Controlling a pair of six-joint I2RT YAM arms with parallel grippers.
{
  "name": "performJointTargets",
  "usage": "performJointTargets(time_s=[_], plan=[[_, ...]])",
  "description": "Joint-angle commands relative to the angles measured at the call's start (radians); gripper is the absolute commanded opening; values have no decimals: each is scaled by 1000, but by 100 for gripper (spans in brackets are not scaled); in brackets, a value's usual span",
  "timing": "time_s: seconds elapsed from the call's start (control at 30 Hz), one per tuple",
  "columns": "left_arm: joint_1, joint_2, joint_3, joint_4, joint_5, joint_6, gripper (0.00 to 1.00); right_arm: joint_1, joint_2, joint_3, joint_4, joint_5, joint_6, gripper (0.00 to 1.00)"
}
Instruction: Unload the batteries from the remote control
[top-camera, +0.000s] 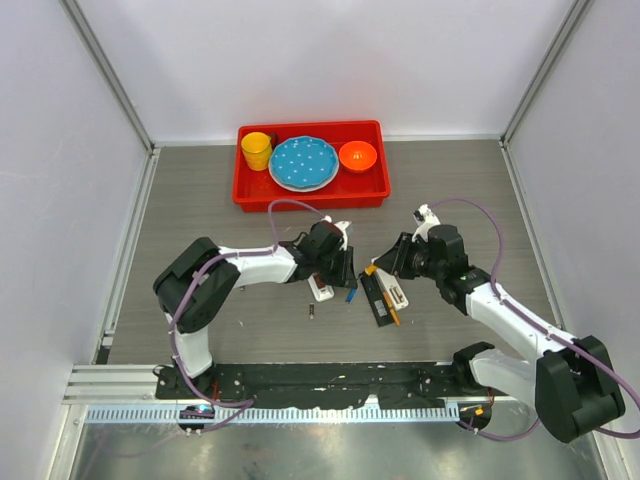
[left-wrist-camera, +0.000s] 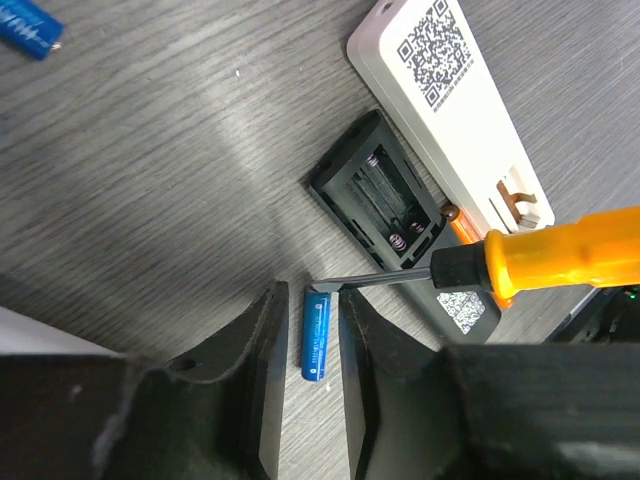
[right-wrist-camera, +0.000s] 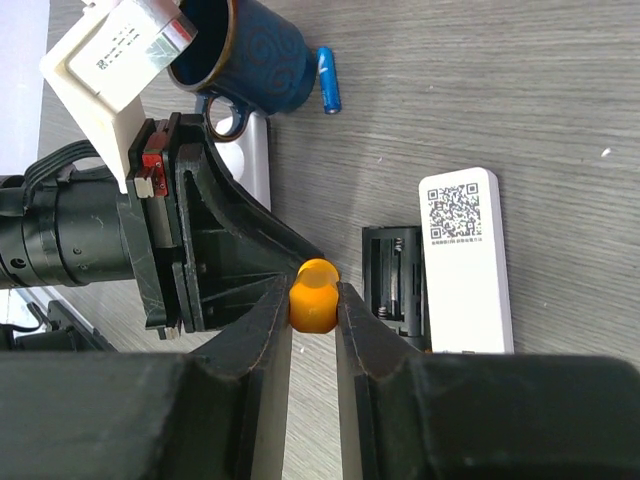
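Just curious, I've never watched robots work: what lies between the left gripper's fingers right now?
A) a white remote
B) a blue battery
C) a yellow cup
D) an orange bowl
B: the left wrist view shows a blue battery on the table between the open fingers of the left gripper, at the tip of the screwdriver.

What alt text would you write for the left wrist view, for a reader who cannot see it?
A blue battery lies on the table between the left hand's open fingers, an orange-handled screwdriver's tip at its end. Beside it, a black remote's battery bay looks empty.
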Motion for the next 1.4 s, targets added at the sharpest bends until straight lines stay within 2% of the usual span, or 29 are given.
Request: performJointTargets(time_s=[0.0, 0.07, 0.1, 0.2, 0.37, 0.43, 0.5, 0.57, 0.73, 0.87, 1.37], plan=[[8, -65, -17, -11, -83, 62, 36, 15, -38, 61, -12, -40, -5, 1], [8, -97, -19, 12, -78, 77, 39, 15, -58, 74, -12, -25, -10, 1], [9, -146, -37, 23, -69, 93, 48, 15, -64, 78, -12, -19, -11, 1], [9, -267, -98, 123, -66, 111, 62, 17, -101, 88, -47, -3, -22, 1], [8, -486, -230, 202, -102, 148, 76, 15, -128, 94, -59, -8, -47, 1], [8, -610, -279, 219, -161, 165, 82, 15, -128, 94, -65, -18, -54, 1], [9, -696, -345, 219, -202, 177, 95, 15, -130, 93, -67, -32, -64, 1], [11, -811, -401, 213, -266, 197, 100, 15, -125, 88, -65, -48, -76, 1], [14, -989, -447, 117, -365, 222, 100, 15, -72, 91, -26, -147, -91, 1], [12, -1031, -458, 62, -399, 228, 100, 15, 3, 108, 19, -247, -76, 1], [14, -899, -475, 84, -347, 168, 100, 21, 123, 88, 18, -336, -57, 1]])
